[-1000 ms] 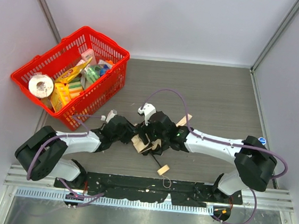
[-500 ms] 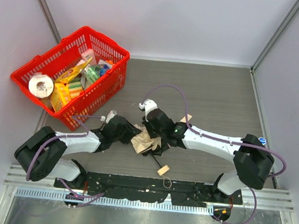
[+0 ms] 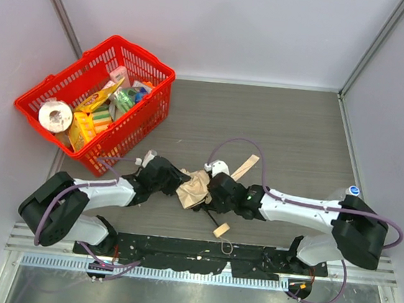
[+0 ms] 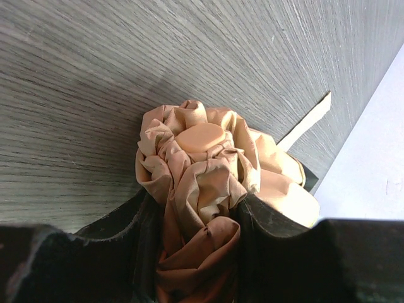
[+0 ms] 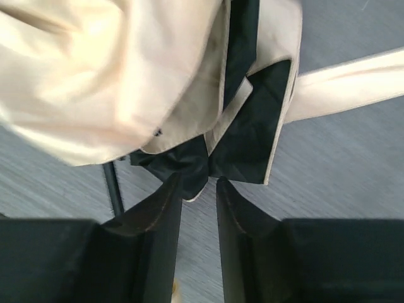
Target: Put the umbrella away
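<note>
**Spotter:** What's changed?

**Me:** My right arm [image 3: 297, 205] has swung back toward the near edge. Its gripper has come in on the umbrella [image 3: 194, 187] from the right, and the canopy is bunched tighter.

**Spotter:** Where does everything sit?

**Me:** The red basket [image 3: 145, 56] is at the far left, well apart from the umbrella and nearer my left arm. The umbrella lies on the table [image 3: 291, 132], between my grippers. My left gripper [image 4: 199, 214] pinches the crumpled crown. My right gripper [image 5: 194, 202] is narrowed to a slit, with a dark fold just beyond its empty tips.

**Spotter:** And the long axis?

**Me:** From the crown it runs toward my bases and rightward: the black shaft [image 3: 212, 215], then the tan handle [image 3: 220, 230]. That end is free and nearer my right gripper.
</note>
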You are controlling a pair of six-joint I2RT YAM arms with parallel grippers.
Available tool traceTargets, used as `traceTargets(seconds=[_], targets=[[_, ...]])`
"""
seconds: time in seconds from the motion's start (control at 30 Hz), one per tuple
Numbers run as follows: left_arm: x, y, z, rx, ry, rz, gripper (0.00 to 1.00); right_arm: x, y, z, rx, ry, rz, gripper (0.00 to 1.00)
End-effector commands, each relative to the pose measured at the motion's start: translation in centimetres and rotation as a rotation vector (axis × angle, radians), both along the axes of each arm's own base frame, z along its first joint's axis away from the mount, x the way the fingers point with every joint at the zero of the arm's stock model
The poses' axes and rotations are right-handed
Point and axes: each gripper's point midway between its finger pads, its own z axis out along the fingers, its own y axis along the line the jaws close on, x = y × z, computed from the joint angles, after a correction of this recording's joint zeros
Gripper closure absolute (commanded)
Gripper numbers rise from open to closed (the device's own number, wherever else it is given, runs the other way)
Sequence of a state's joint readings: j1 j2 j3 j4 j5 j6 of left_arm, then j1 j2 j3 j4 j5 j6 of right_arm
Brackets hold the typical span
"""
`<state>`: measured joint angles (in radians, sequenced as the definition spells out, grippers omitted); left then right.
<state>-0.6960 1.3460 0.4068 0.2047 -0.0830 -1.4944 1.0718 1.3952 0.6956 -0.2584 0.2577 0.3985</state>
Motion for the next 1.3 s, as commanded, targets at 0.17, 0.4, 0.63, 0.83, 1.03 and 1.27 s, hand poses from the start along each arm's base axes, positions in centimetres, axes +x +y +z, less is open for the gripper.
traceTargets(seconds=[0.17, 0.4, 0.63, 0.83, 1.03, 1.27], targets=[[-3.9, 3.0, -4.8, 0.174, 0.216, 0.002, 1.00, 2.6, 7.4, 11.5, 0.198, -0.241, 0.213, 0.30], [-4.1, 3.0, -5.0, 0.168, 0.226, 0.005, 1.00, 4.3, 12.2, 8.3, 0.166, -0.285, 0.363, 0.28], [-3.5, 2.9, -4.6, 0.167, 0.201, 0.014, 1.00, 4.8, 10.2, 2.9, 0.046, -0.299, 0.367, 0.29], [-3.2, 2.8, -4.4, 0.169, 0.197, 0.014, 1.00, 3.0, 9.4, -2.2, -0.017, -0.208, 0.305, 0.28], [-2.8, 3.1, -3.7, 0.192, 0.165, 0.012, 1.00, 0.8, 8.4, -5.6, -0.013, -0.123, 0.237, 0.46], [-2.1, 2.9, -2.6, 0.184, 0.103, 0.001, 1.00, -1.0, 7.2, -7.7, 0.071, -0.061, 0.177, 0.89]])
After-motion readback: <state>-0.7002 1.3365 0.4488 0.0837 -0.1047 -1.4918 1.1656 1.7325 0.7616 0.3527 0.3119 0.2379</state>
